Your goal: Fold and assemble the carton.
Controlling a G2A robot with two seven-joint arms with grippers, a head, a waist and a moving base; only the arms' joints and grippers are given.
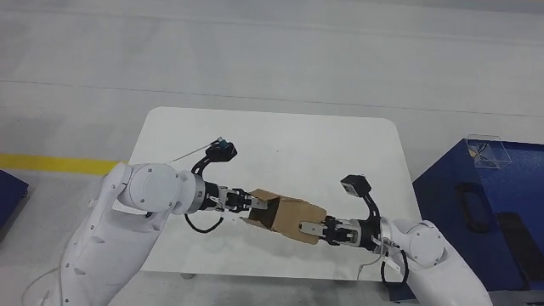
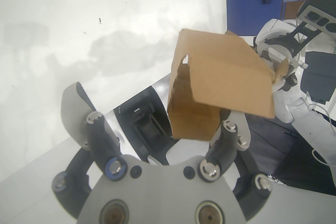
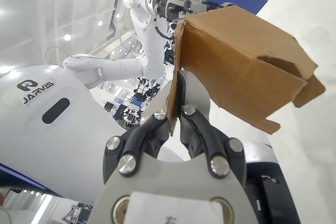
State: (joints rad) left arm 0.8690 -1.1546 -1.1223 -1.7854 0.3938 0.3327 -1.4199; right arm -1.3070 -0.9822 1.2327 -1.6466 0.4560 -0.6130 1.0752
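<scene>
1. A white table (image 1: 280,136) was set on grey floor (image 1: 255,42), a blue cabinet (image 1: 476,212) beside its right edge
2. The carton (image 1: 285,214) was held over the near edge, pinched by the right gripper (image 3: 176,88)
3. The left gripper (image 2: 155,109) was spread wide beside it

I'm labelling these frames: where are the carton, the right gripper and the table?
carton (image 1: 289,214), top view, its upper face.
right gripper (image 3: 176,83), right wrist view, between its fingertips.
table (image 1: 280,144), top view, bare top.

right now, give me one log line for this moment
carton: part-folded, over table front | right gripper: shut on carton flap | left gripper: open at other end
</scene>
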